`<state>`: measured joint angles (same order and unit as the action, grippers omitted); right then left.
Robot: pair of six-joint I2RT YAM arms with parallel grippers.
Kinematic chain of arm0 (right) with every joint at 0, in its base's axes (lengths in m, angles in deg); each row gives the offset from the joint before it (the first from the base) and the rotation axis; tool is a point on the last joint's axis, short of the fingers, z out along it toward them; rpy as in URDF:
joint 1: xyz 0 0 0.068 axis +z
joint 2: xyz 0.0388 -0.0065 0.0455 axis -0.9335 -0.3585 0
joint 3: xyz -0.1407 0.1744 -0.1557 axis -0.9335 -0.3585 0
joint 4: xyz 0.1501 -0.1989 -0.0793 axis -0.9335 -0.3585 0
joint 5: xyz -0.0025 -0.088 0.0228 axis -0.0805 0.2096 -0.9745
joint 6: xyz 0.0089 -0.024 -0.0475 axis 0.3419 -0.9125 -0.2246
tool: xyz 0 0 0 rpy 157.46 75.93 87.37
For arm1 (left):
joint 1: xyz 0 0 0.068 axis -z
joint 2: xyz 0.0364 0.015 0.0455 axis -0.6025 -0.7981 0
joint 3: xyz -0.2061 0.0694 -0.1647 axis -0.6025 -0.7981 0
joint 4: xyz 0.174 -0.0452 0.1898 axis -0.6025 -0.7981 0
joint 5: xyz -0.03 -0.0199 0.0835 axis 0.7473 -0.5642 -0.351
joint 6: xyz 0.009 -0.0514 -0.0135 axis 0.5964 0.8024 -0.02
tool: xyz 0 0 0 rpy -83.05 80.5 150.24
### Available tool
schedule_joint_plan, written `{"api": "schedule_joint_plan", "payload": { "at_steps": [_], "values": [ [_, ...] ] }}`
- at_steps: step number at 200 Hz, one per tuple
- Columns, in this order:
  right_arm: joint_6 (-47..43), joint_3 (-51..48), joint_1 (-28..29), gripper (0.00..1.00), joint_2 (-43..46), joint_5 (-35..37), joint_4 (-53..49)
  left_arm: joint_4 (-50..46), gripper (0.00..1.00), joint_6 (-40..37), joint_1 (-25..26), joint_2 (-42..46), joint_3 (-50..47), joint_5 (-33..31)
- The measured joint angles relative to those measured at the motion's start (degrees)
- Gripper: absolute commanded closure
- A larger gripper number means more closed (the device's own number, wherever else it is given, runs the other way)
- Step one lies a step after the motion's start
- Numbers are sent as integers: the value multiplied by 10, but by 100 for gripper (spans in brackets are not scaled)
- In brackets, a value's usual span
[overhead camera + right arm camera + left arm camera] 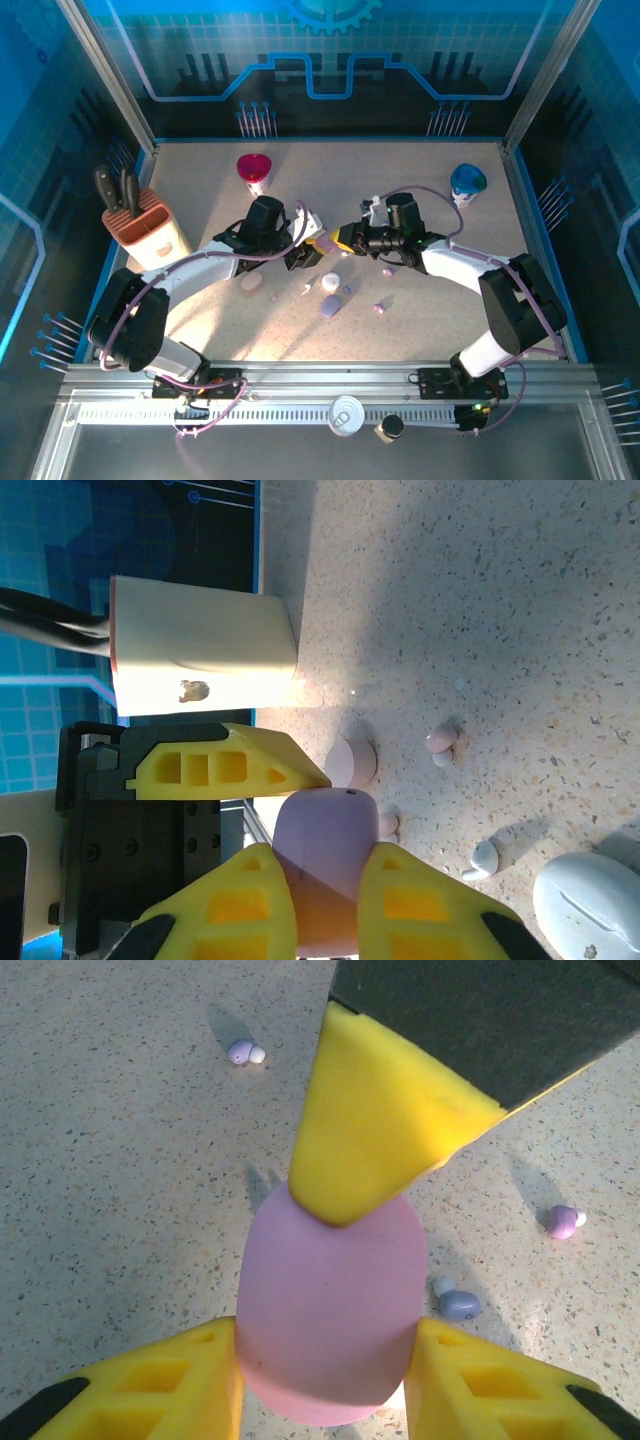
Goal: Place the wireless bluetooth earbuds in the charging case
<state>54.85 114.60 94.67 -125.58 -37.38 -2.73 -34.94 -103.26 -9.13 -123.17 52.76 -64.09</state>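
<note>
Left claw (325, 1370): I see it letting go of the pink charging case (330, 1280).
Right claw (322, 865): nipped onto that case.
Around: earbuds (563, 1221) loose on tabletop (120, 1210).

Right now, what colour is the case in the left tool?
The case is pink; the left wrist view shows it best.

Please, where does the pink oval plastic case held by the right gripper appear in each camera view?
Left wrist: the pink oval plastic case, lower centre, being let go by the left gripper.
Right wrist: bottom centre, inside the right gripper.
Top external: table middle, mostly hidden where both grippers meet.
Shared landmark: the yellow fingers touching it.
</note>
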Motion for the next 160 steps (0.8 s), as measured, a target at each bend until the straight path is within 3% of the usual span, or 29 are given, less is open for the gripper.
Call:
{"api": "schedule_joint_plan", "payload": {
  "at_steps": [15, 26, 37, 53, 121, 160],
  "values": [
    [-1, 0, 0, 90, 0, -2, 0, 18, 44, 4, 0, 5, -12, 1],
    [-3, 0, 0, 90, 4, -2, 0, 39, 27, 7, 2, 11, -26, 3],
    [-4, -3, -2, 90, 13, -3, 0, 70, 19, 17, 4, 21, -45, 5],
    [-3, -10, -7, 89, 35, -9, 1, 134, 1, 45, 4, 38, -80, 9],
    [72, -55, -44, 90, 157, -43, 52, 452, 1, 154, 7, 69, -191, 37],
    [172, -97, -60, 89, 174, -65, 147, 662, 7, 198, 14, 24, -214, 58]
  ]
}}
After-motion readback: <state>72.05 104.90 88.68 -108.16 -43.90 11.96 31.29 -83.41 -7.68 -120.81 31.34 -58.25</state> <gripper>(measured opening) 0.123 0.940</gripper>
